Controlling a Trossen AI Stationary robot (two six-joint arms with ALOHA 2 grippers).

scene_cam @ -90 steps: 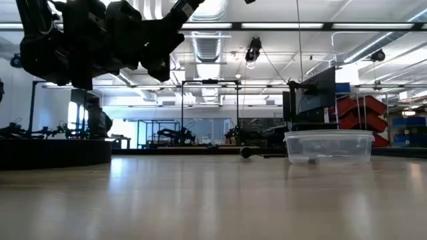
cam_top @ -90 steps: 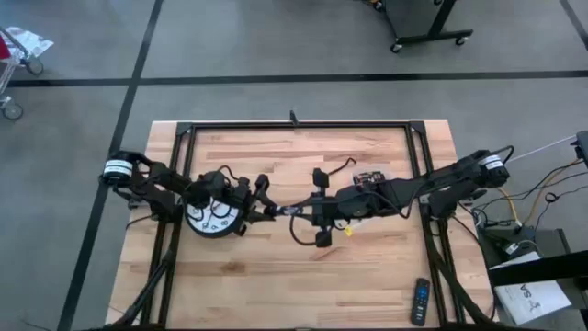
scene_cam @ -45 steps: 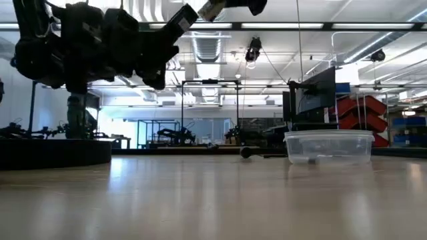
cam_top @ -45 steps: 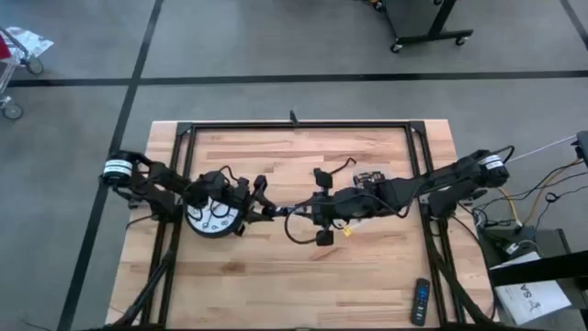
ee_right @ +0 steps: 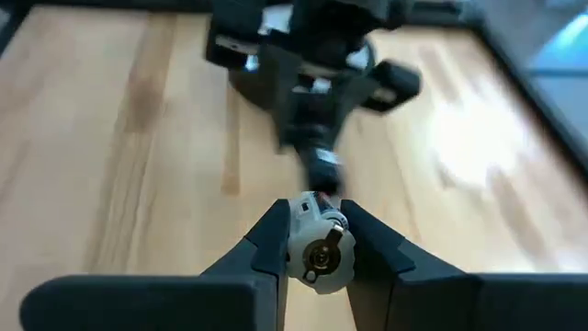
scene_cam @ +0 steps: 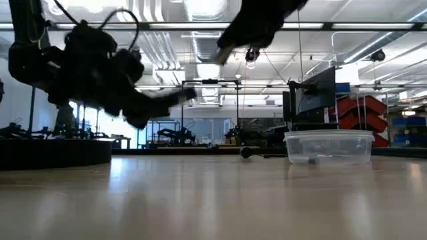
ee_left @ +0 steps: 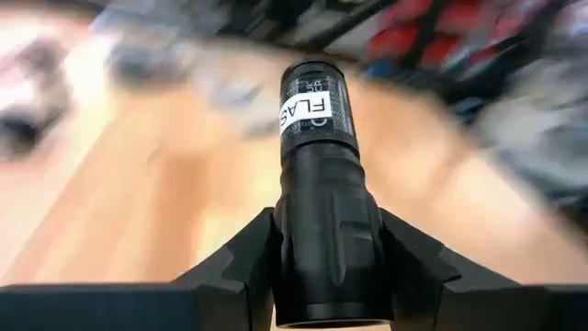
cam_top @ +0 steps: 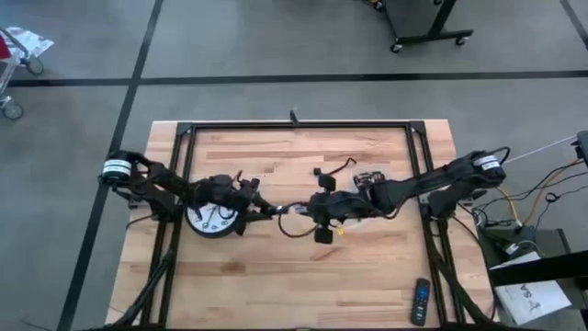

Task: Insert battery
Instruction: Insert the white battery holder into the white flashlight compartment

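Observation:
A black flashlight tube [ee_left: 317,138] with a white label is in my left gripper [ee_left: 323,225], which is shut on it just left of the table's middle [cam_top: 260,210]. A white cylindrical battery [ee_right: 317,244] with a brass end contact is in my right gripper [ee_right: 315,221], shut on it and facing the left gripper from the right [cam_top: 292,211]. In the right wrist view the flashlight's free end [ee_right: 322,170] stands just beyond the battery. Both are held above the table. My left gripper pinches the flashlight tube's rear part [ee_left: 317,253] between its two fingers, which lie along it. The tube sticks out ahead of the fingers toward the table's right, clear of the table [scene_cam: 175,99]. My right gripper pinches the battery's round sides [ee_right: 299,241] between its two fingertips. The fingers come from the table's right, and the battery points along them at the flashlight. It is lifted clear of the table.
A round white dial on a black base [cam_top: 208,221] lies under the left arm. A clear plastic tub [scene_cam: 328,147] stands at the right back [cam_top: 372,176]. A remote [cam_top: 419,301] lies near the right front corner. The near half of the table [cam_top: 276,285] is bare wood.
My left gripper has dropped lower and tipped, so the flashlight now points nearly level toward the table's right instead of steeply up. My right gripper with the battery has come closer to the flashlight's free end and now shows at the top of the low view.

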